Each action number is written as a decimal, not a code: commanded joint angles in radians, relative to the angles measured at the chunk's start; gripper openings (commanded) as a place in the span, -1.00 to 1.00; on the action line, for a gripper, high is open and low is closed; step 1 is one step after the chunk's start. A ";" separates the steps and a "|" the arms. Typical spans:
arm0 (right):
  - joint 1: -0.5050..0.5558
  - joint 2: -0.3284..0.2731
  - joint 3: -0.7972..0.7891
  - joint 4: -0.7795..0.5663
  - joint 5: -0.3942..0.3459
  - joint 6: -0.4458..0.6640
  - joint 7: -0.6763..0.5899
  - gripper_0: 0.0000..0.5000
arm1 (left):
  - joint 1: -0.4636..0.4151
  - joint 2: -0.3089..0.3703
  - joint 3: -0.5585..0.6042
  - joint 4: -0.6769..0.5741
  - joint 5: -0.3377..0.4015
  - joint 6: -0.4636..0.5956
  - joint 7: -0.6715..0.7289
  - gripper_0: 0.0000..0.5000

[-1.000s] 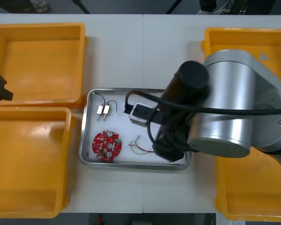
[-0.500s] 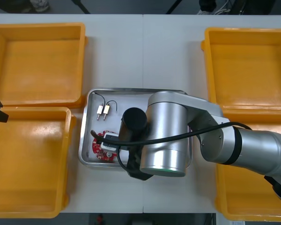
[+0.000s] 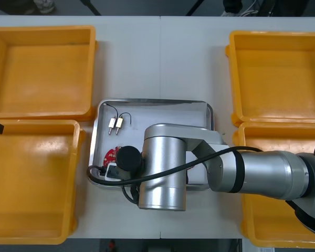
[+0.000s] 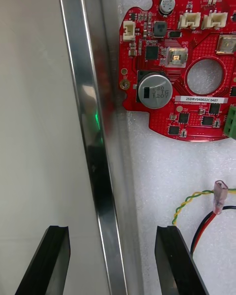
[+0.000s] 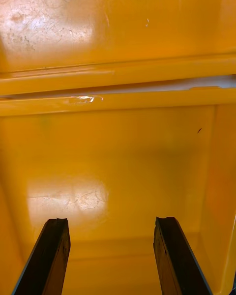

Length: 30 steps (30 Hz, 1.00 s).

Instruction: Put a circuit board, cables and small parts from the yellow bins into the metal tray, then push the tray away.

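My right arm (image 3: 163, 173) lies across the near left part of the metal tray (image 3: 157, 103). In the right wrist view my right gripper (image 4: 113, 260) is open and straddles the tray's near rim (image 4: 91, 123), one finger over the bare table and one over the white lining. The round red circuit board (image 4: 182, 69) lies just inside that rim, with a red and yellow cable (image 4: 196, 204) nearer the fingers. An edge of the board (image 3: 110, 155) peeks out beside the wrist. Two small metal parts (image 3: 115, 124) on black cables lie in the tray's far left corner. My left gripper (image 5: 113, 258) hangs open over a yellow bin (image 5: 118, 152).
Two yellow bins (image 3: 42, 68) (image 3: 31, 184) flank the tray on the left and two more (image 3: 275, 73) (image 3: 268, 231) on the right. Bare table (image 3: 163, 58) stretches beyond the tray's far edge.
My right arm has swung left across the tray to its near left corner, now covering most of the board and the cable. The left gripper has drawn back further toward the left edge.
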 commanded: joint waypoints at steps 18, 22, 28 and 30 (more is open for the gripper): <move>-0.035 0.029 0.073 0.036 0.099 -0.033 0.042 1.00 | 0.013 0.043 0.036 0.028 -0.009 0.006 -0.063 1.00; -0.036 0.029 0.073 0.021 0.099 0.002 0.035 -0.63 | 0.013 0.043 0.036 0.028 -0.009 0.006 -0.063 1.00; -0.046 0.025 0.071 0.013 0.111 0.012 0.032 -1.00 | 0.013 0.043 0.036 0.028 -0.009 0.006 -0.063 1.00; -0.052 0.024 0.073 0.013 0.126 0.012 0.032 -1.00 | 0.013 0.043 0.036 0.028 -0.009 0.006 -0.063 1.00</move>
